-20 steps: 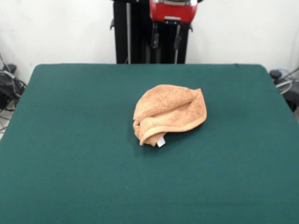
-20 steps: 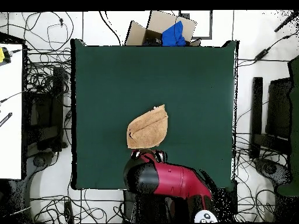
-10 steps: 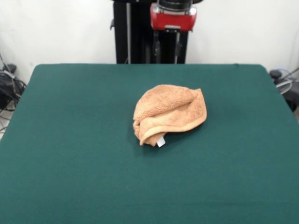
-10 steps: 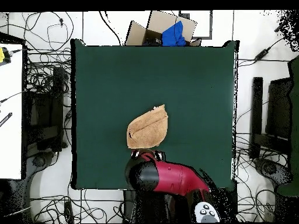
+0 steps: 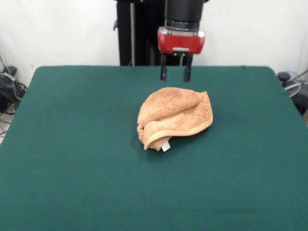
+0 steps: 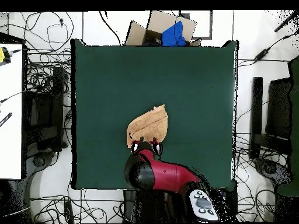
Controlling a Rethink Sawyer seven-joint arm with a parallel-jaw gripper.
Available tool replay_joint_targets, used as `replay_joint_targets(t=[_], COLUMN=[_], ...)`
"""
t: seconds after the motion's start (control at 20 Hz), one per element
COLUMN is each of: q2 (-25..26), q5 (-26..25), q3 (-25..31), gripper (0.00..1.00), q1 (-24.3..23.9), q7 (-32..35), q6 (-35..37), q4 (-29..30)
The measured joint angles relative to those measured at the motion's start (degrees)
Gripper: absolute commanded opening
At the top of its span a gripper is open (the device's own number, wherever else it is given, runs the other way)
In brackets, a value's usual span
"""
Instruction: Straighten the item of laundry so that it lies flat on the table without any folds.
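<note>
Gripper [image 5: 174,73] hangs w/ fingers apart, empty, just above far edge of towel [image 5: 175,117]. One light-orange terry towel, crumpled & folded over, white tag [image 5: 166,146] showing, lies mid table [image 5: 72,144].

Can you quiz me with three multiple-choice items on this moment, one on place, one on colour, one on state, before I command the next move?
1. Where is the gripper relative to the towel?
A. Above the towel's far edge, near the robot's base
B. Off the table's side
C. Pressed into the towel's middle

2. What colour is the table top?
A. Grey
B. Dark green
C. White

3. What state is the towel in?
A. Spread flat
B. Bunched with folds, white tag showing
C. Hanging from the gripper

Answers: 1 A, the overhead view puts the gripper at the towel's base-side edge. 2 B, the cloth top is green in both views. 3 B, layers overlap and the open fingers hold nothing.
</note>
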Motion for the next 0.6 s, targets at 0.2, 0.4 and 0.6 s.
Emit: replay_joint_targets(t=[0.2, 0.4, 0.6], q2=[1.9, 3.9, 5.0], q5=[0.0, 0.0, 0.0], q3=[0.0, 0.0, 0.0], gripper=[1.0, 1.0, 1.0], q1=[0.0, 0.6, 1.5], q7=[0.0, 0.0, 0.0], q6=[-1.9, -2.1, -2.1], q4=[0.0, 0.0, 0.0])
